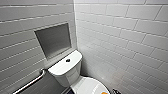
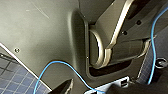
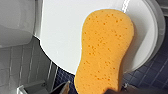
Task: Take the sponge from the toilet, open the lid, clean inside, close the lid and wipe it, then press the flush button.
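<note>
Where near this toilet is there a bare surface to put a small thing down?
The tank top is bare either side of the flush button. The lid is bare between tank and sponge. The niche looks empty. Crowded: the lid's end at the sponge.

We see the glossy white toilet (image 1: 60, 68) at the lower centre of the frame, its lid closed. The dark round flush button (image 1: 67, 60) sits mid-tank-top. The oblong, porous orange sponge (image 3: 105, 50) is held over the lid.

toilet bowl (image 1: 85, 87) cut off by head view's lower edge, sponge (image 1: 105, 92) a mere sliver there
</note>
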Available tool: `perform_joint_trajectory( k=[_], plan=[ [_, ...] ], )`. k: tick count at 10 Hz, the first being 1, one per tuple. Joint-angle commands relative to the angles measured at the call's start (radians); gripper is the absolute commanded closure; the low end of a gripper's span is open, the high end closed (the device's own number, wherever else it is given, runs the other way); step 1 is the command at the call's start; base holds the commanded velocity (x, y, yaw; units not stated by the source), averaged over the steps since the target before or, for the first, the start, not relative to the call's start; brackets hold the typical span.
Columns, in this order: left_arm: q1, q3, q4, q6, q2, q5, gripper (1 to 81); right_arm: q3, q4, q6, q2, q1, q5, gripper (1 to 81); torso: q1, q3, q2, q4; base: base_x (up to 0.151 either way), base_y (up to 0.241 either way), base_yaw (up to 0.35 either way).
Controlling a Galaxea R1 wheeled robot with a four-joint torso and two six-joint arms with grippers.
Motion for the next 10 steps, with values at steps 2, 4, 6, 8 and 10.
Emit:
perform_joint_trajectory(
  k=[2, 4, 6, 8, 10],
  plan=[
    [0.008, 0.010, 0.007, 0.001, -0.003, 0.079, 1.0, -0.010, 0.035, 0.027, 0.015, 0.131, -0.071, 1.0, 0.088, 0.000, -0.137, 0.000, 0.000, 0.000, 0.000],
    [0.006, 0.012, 0.006, 0.001, -0.003, 0.080, 1.0, -0.033, 0.036, 0.037, 0.038, 0.131, -0.095, 1.0, 0.064, -0.039, -0.100, 0.000, 0.000, 0.000, 0.000],
    [0.005, 0.013, 0.006, 0.001, -0.001, 0.082, 1.0, -0.036, 0.039, 0.047, 0.035, 0.143, -0.098, 1.0, 0.073, -0.107, -0.112, 0.000, 0.000, 0.000, 0.000],
    [0.003, 0.012, 0.006, 0.001, 0.003, 0.080, 1.0, -0.036, 0.035, 0.090, 0.041, 0.186, -0.170, 1.0, 0.078, -0.066, -0.119, 0.000, 0.000, 0.000, 0.000],
    [0.003, 0.010, 0.007, 0.001, 0.005, 0.080, 1.0, -0.039, 0.035, 0.105, 0.042, 0.232, -0.226, 1.0, 0.079, -0.088, -0.120, 0.000, 0.000, 0.000, 0.000]
  ],
)
